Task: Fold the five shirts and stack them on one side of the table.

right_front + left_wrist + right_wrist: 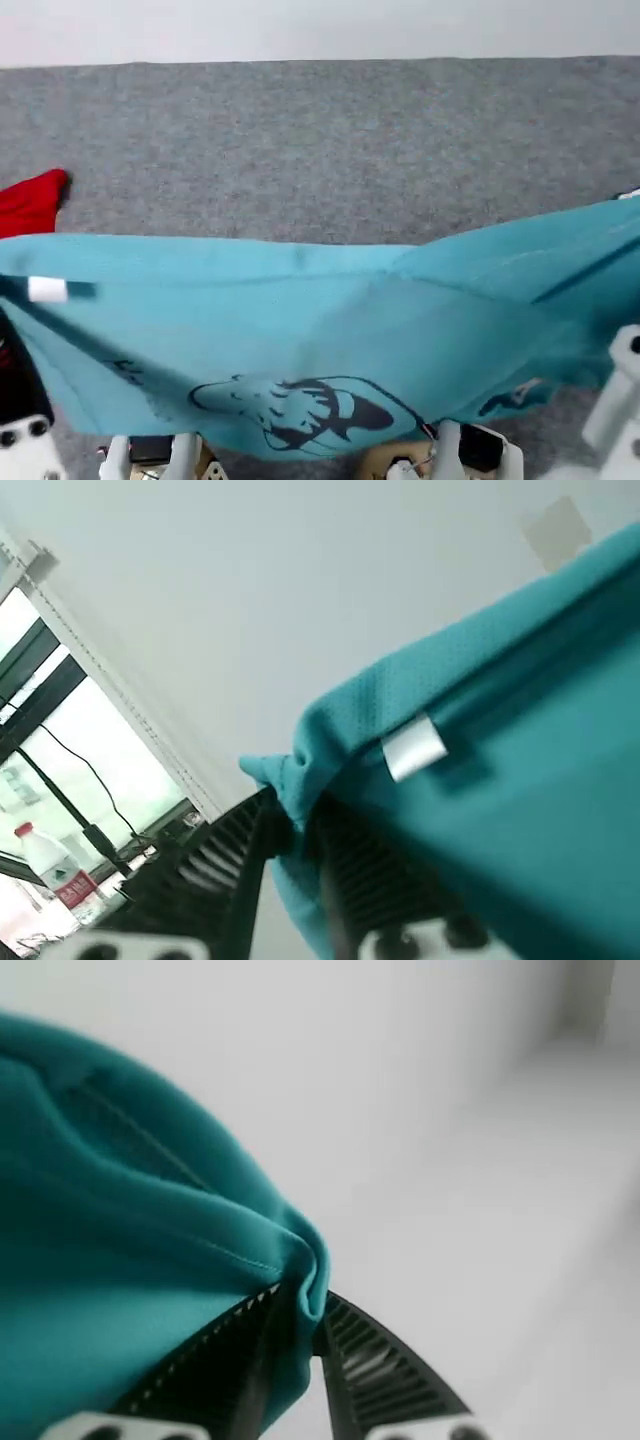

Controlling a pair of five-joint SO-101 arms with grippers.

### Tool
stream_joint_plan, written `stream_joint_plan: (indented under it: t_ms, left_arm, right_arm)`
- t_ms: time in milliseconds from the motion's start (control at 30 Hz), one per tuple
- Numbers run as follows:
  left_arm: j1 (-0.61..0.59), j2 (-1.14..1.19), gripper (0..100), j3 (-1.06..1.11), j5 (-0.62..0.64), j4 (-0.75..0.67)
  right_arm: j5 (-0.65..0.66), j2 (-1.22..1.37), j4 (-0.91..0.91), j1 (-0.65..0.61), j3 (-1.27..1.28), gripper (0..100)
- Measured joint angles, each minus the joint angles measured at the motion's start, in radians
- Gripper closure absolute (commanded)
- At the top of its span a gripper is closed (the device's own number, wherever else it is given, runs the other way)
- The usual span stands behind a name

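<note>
Left gripper point(295, 828) is pinching a bunched-up corner of the teal shirt point(500, 780). Both ribbed black jaws are closing right down on the fabric, with the cloth squeezed between them and puffing out past the tips. A small white tag point(413, 748) is sitting on the shirt just beside that pinch.

Right gripper point(300, 1310) is doing the same at the other end. Its jaws are clamping a folded hem edge, and the fabric is puckering right where they're biting.

Looking down from the high view, the shirt is hanging spread out between those two pinched ends, lifted off the grey table point(320, 140) and running across nearly the whole width. The top edge is dipping a bit toward the middle and rising toward the right side of the view. The tag end is sitting at the left side of that view. A dark print point(300, 410) is showing near the lower hem, which is draping down over the white arm bases point(450, 455) at the near edge.

A red shirt point(30, 200) is lying crumpled on the table at the far left, just past the teal one's top edge and partly cut off.

Behind the left gripper, a water bottle point(55, 870) is standing by a window point(60, 740).
</note>
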Motion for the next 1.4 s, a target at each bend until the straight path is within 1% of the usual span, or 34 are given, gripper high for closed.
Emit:
stream_joint_plan:
  t_ms: [267, 367, 467, 567, 667, 833, 933, 1033, 1100, 1233, 1400]
  left_arm:
    - [0.002, 0.009, 100, 0.382, 0.000, -0.005]
    - [0.003, 0.009, 100, 0.569, 0.000, -0.058]
    - [0.005, 0.018, 100, 0.773, 0.000, -0.163]
    - [0.006, 0.032, 100, 0.976, 0.000, -0.324]
    - [0.008, 0.044, 100, 1.183, 0.000, -0.537]
    - [0.008, 0.048, 100, 1.530, 0.000, -0.942]
    - [0.009, 0.095, 100, 1.674, 0.005, -1.169]
    - [0.009, 0.206, 100, 1.689, 0.003, -1.316]
    - [0.009, 0.305, 100, 1.660, 0.003, -1.367]
    - [0.009, 0.542, 100, 1.491, 0.003, -1.392]
    - [0.011, 0.847, 100, 1.206, 0.005, -1.396]
  right_arm:
    - [0.000, 0.130, 0.017, 0.000, 0.107, 98.7]
    - [0.000, 0.180, 0.041, -0.020, 0.189, 98.7]
    - [0.000, 0.222, 0.044, -0.061, 0.302, 98.7]
    - [0.000, 0.262, 0.040, -0.103, 0.442, 98.7]
    - [0.000, 0.272, -0.018, -0.135, 0.617, 98.7]
    - [0.000, 0.281, -0.242, -0.149, 0.918, 98.7]
    - [0.003, 0.282, -0.416, -0.155, 1.097, 98.7]
    - [0.003, 0.282, -0.574, -0.167, 1.238, 98.7]
    - [0.003, 0.282, -0.649, -0.167, 1.292, 98.7]
    - [0.003, 0.308, -0.764, -0.173, 1.326, 98.7]
    - [0.063, 0.408, -0.899, -0.175, 1.327, 98.7]
